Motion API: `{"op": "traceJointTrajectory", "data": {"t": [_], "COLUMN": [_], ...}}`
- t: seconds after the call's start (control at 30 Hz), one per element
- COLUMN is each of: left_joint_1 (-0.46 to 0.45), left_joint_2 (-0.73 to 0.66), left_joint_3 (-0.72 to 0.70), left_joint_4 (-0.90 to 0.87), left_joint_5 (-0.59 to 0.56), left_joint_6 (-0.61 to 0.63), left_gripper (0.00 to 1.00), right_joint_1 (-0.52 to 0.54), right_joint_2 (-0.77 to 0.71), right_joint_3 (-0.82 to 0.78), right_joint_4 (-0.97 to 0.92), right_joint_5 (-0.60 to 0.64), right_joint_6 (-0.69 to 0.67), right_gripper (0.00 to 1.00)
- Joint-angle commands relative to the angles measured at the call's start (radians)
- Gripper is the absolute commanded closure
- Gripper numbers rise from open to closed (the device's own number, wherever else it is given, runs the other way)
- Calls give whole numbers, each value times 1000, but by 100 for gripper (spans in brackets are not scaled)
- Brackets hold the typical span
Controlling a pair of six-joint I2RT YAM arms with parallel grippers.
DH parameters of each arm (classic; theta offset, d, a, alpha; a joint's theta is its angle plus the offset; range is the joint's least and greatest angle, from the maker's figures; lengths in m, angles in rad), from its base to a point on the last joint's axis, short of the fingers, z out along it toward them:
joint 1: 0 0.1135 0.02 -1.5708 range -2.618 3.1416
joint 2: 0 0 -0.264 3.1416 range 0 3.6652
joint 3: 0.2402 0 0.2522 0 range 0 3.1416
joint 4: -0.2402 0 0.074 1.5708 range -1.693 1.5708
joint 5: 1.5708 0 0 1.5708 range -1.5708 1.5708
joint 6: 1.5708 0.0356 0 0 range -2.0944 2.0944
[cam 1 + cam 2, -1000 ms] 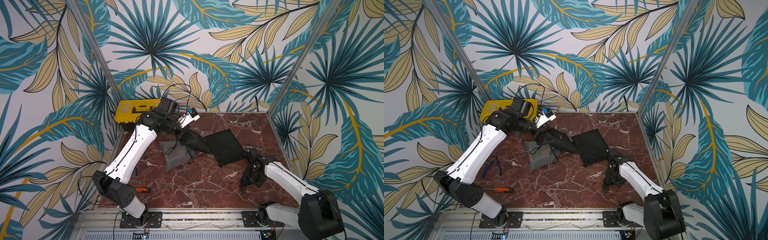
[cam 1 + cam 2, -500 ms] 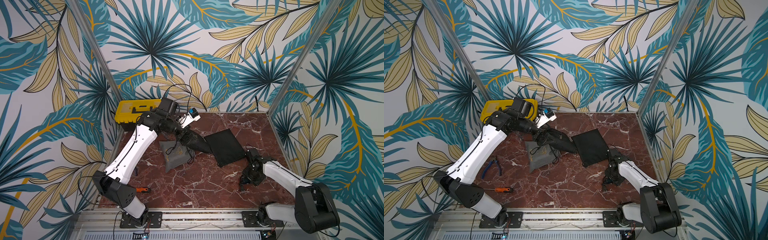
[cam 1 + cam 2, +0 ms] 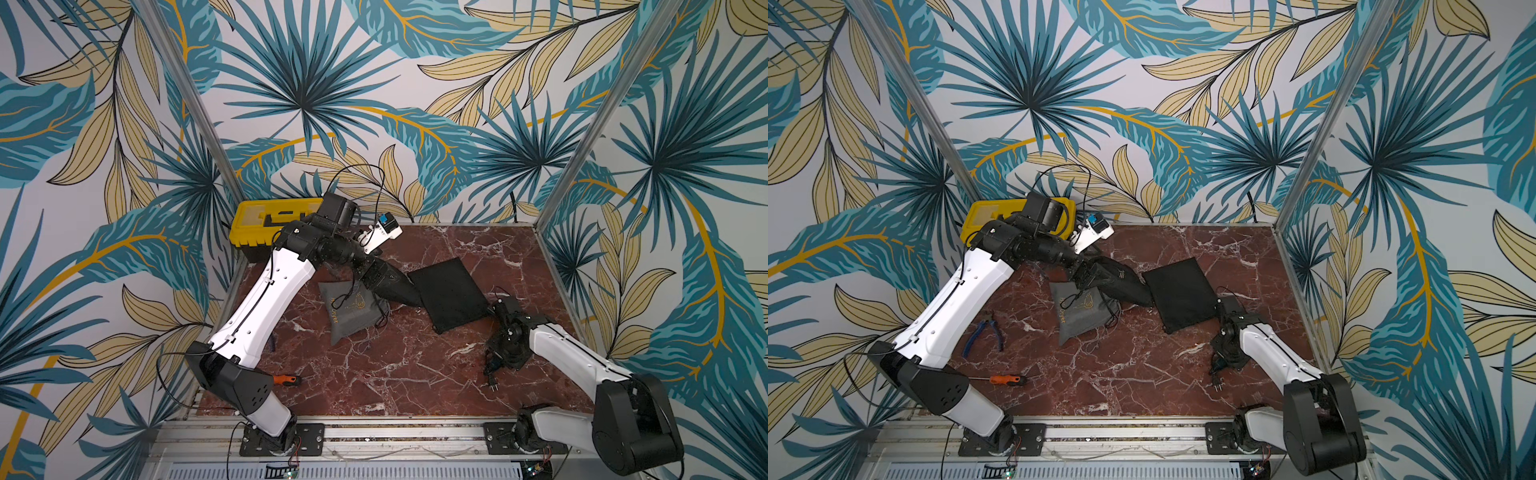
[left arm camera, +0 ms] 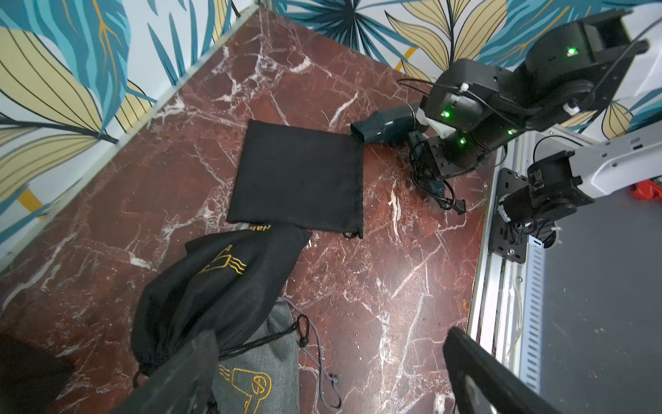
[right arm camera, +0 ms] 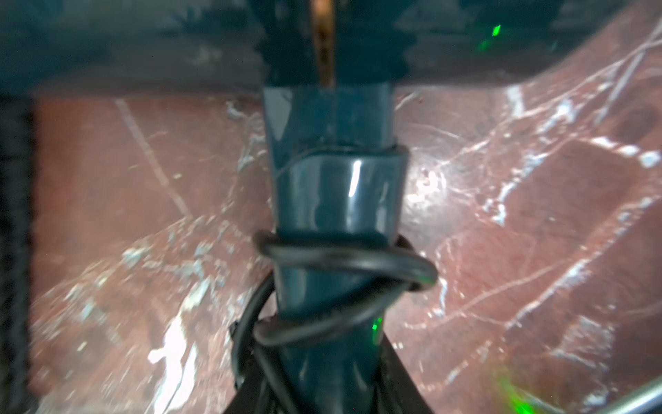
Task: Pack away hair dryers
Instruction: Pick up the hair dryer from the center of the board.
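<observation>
Spreading wide toward the desk's back edge, the left gripper (image 4: 329,355) stands open, well above the printed black pouch (image 4: 215,286). Rightward, past the flat black pouch (image 4: 297,179), the dark teal hair dryer (image 4: 385,125) lies near the desk's right edge, nozzle at that pouch's corner. It looks light, rigid and glossy, so probably slippery. The handle by the wound cord (image 5: 344,261) is the sensible hold, and the right gripper (image 5: 322,398) is clamped there. Since a second ago those jaws have narrowed, while the left arm has not moved.
</observation>
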Motion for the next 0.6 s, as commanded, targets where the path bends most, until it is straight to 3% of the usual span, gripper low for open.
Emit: {"op": "traceJointTrajectory", "data": {"t": [0.0,0.13,0.33,0.57], "left_joint_1": [-2,4,47,111], "left_joint_2": [29,79,162,216], "left_joint_3": [115,245,408,469], "left_joint_4": [19,19,17,17], "left_joint_5": [5,11,84,241], "left_joint_6": [-46,-87,-166,-221], "left_gripper": [1,0,0,1], "right_joint_1": [-1,3,58,372], "right_joint_2": [-134,-278,-376,-314], "right_joint_3": [22,55,113,297], "right_joint_4": [-107,-169,-149,-103], "right_joint_5": [54,67,43,229], "right_joint_6": [-34,-94,-190,-341], "right_gripper": [100,100,100,100]}}
